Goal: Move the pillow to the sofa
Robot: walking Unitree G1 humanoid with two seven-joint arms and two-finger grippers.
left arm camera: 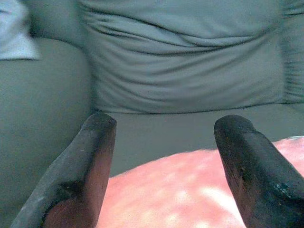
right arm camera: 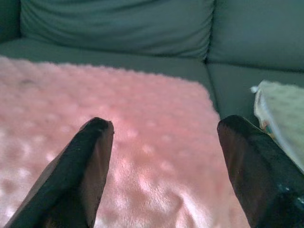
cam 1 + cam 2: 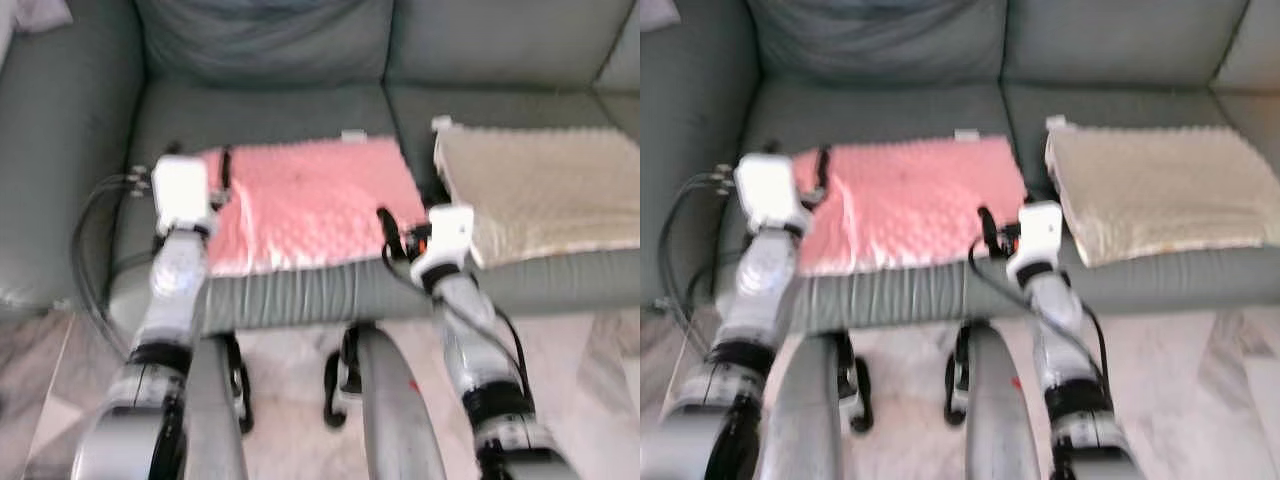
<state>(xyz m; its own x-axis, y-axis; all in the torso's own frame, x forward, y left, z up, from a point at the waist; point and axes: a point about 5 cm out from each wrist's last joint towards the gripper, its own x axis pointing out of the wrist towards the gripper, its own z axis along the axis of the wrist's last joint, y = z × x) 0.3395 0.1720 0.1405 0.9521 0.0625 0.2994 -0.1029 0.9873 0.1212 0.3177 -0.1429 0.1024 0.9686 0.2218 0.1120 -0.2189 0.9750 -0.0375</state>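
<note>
Where it lies flat on the seat of the grey sofa (image 3: 270, 110), the pink pillow (image 3: 310, 200) shows a nubbly, dimpled plush face with a small white tag at its rear edge. A cream pillow (image 3: 545, 190) lies just beside it on the next seat cushion. The left hand (image 1: 164, 161) and right hand (image 2: 164, 166) hover at the pink pillow's left and right edges, fingers spread and holding nothing.

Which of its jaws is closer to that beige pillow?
Right. The right gripper sits at the pink pillow's edge beside the beige pillow; the left gripper is at the pink one's far side.
</note>
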